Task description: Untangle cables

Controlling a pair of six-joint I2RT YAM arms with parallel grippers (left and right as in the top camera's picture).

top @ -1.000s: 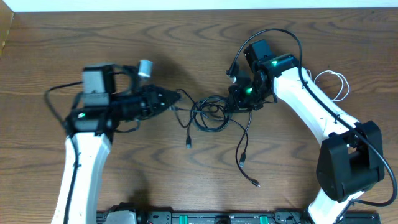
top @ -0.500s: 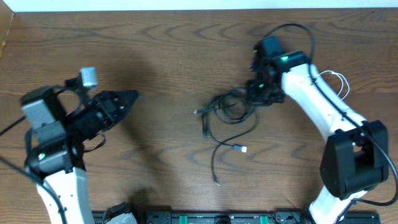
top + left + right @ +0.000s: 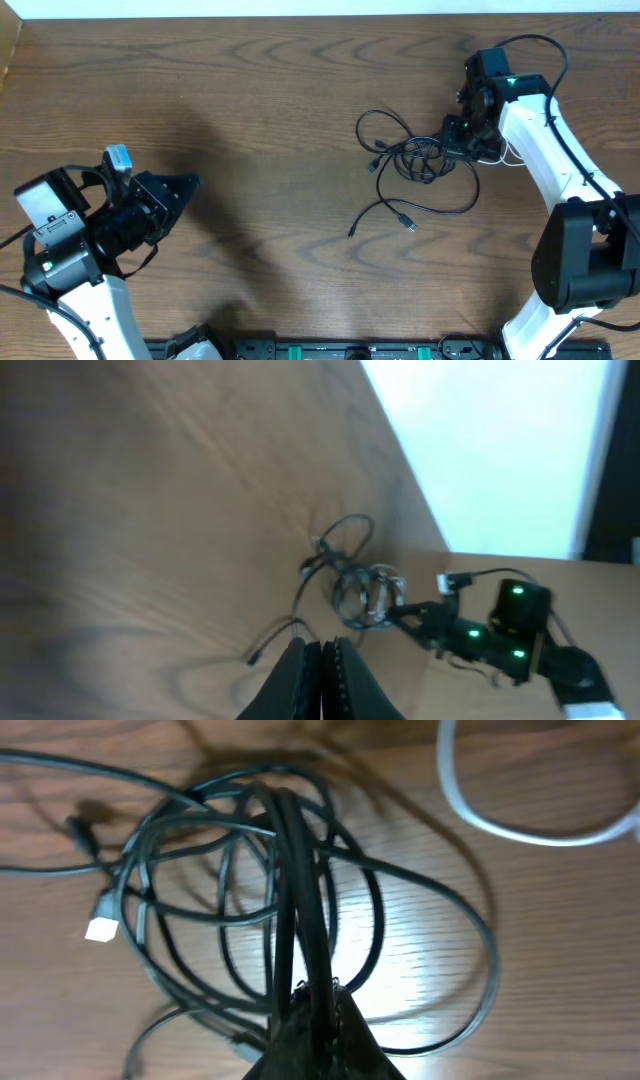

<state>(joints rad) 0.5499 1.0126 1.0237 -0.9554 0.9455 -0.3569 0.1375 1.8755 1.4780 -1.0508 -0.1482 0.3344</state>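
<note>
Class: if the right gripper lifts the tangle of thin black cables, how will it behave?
Probably floppy: the tangle of thin black cables hangs in loose loops. Likely light: strands are thin. Pinched only by the right gripper, plug ends may trail.

Black cables [image 3: 420, 162] hang bunched just above the table [image 3: 250, 90], pinched at their right edge by the right gripper [image 3: 456, 146]. The left gripper [image 3: 188, 184] is held closed, well apart.
</note>
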